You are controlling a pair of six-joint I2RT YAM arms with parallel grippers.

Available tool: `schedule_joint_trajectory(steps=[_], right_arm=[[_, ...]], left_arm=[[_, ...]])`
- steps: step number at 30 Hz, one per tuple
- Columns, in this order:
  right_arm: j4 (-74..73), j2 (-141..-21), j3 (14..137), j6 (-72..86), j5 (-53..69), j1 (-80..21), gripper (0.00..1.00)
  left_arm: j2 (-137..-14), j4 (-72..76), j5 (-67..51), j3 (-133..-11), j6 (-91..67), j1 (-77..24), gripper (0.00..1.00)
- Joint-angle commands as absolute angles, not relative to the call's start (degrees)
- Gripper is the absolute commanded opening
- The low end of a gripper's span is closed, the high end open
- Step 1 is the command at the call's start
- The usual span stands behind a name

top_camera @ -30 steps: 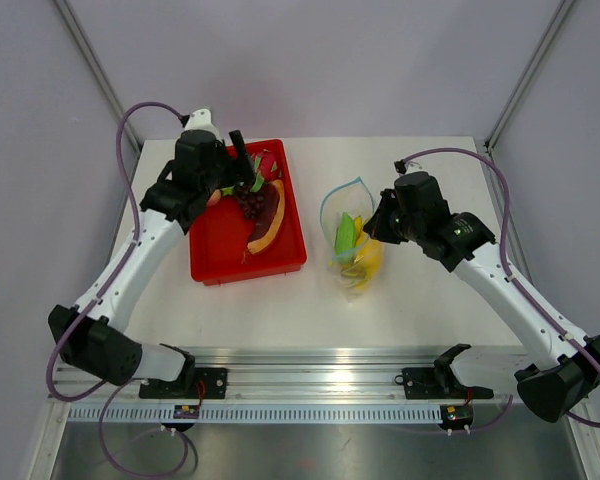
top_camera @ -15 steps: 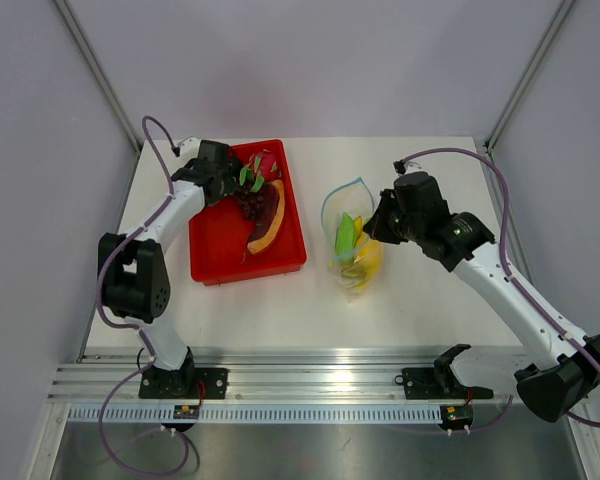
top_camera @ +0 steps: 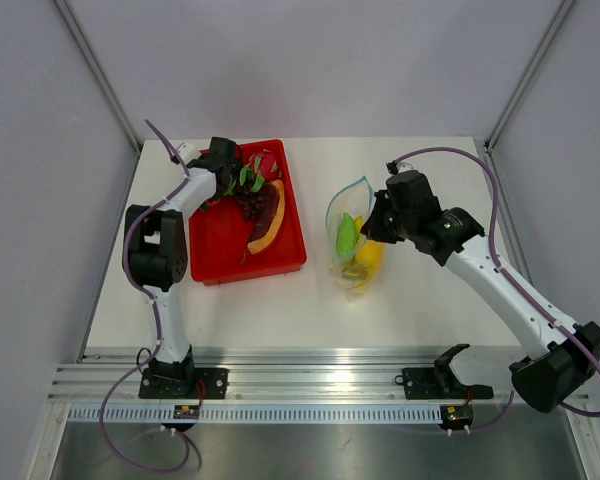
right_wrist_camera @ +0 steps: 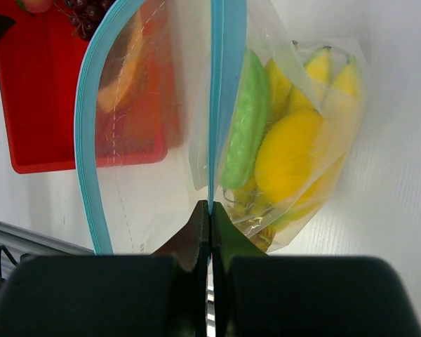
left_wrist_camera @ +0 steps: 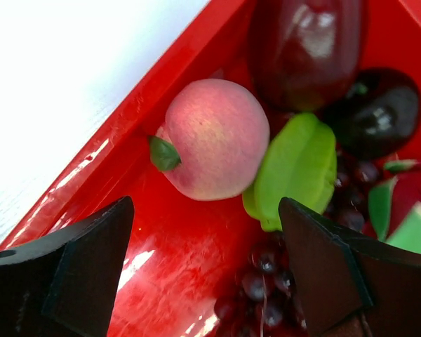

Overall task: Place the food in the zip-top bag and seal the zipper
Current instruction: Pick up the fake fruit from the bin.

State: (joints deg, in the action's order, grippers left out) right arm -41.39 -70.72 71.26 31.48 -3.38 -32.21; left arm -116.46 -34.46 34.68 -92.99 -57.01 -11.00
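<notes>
The zip-top bag stands open on the table right of the red tray. It holds a yellow fruit, a green piece and bananas. My right gripper is shut on the teal zipper at the bag's right lip. My left gripper is open low over the tray's far left part. A pink peach, a green piece and purple grapes lie between and ahead of its fingers. A papaya slice lies in the tray.
Dark red round fruits fill the tray's far corner. The tray's raised rim runs just left of the peach. The metal rail with the arm bases is at the near edge.
My left arm has folded back toward its base side while its gripper came down over the tray's far left end. My right gripper has barely moved.
</notes>
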Motion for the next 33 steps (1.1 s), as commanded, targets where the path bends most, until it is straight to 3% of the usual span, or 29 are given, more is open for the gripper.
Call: schedule_joint_trajectory(steps=[1,14,16,20,21,24,33], right_arm=[[-40.52,-71.89,73.83,30.06,-3.52,-32.26,0.0],[-40.52,-74.09,74.0,29.97,-3.6,-32.26,0.0],[-40.43,-74.18,74.0,30.23,-3.6,-32.26,0.0],[-40.6,-74.0,74.27,30.5,-3.34,-32.26,0.0],[-40.69,-73.74,74.35,30.59,-3.34,-32.26,0.0],[-40.78,-73.04,74.01,30.85,-3.25,-32.34,0.0],[-40.35,-70.14,72.42,31.38,-2.64,-32.34,0.0]], left_arm=[[-117.25,-32.35,39.29,-95.19,-62.14,-9.67,0.84],[-122.43,-28.83,36.74,-97.12,-61.26,-7.12,0.77],[-122.61,-28.91,36.65,-96.95,-61.26,-7.12,0.71],[-121.38,-29.44,36.56,-95.98,-61.17,-7.12,0.52],[-120.77,-29.53,36.56,-95.63,-61.08,-7.12,0.42],[-116.73,-28.75,36.39,-93.08,-60.38,-7.12,0.31],[-100.05,-25.4,32.96,-79.65,-56.34,-8.17,0.22]])
